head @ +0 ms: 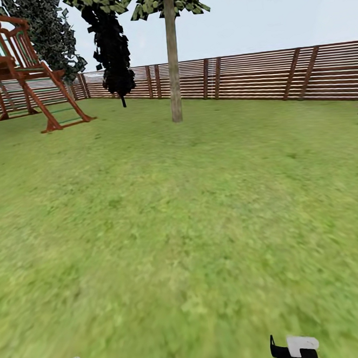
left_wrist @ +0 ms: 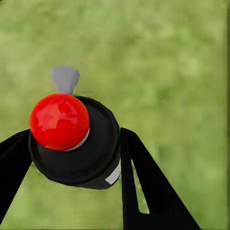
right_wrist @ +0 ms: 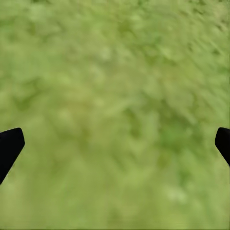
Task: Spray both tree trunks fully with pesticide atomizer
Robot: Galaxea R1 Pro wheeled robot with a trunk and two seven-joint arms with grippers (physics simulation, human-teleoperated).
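Your left gripper (left_wrist: 72, 158) is clamped on the pesticide atomizer (left_wrist: 74, 139) (red ball on top) above the lawn (head: 183, 227). Your right gripper (right_wrist: 115, 143) is spread wide; a tree trunk (head: 173, 60) stands ahead.

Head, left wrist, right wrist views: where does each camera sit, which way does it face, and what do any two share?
Head: high on the robot, facing forward over the lawn to a tree trunk and fence; both grippers' tips at its lower edge.
Left wrist: along the left gripper, fingers closed on the pesticide atomizer, grass beyond.
Right wrist: along the right gripper, fingers wide apart, down at grass.
Shared: the lawn in all three.
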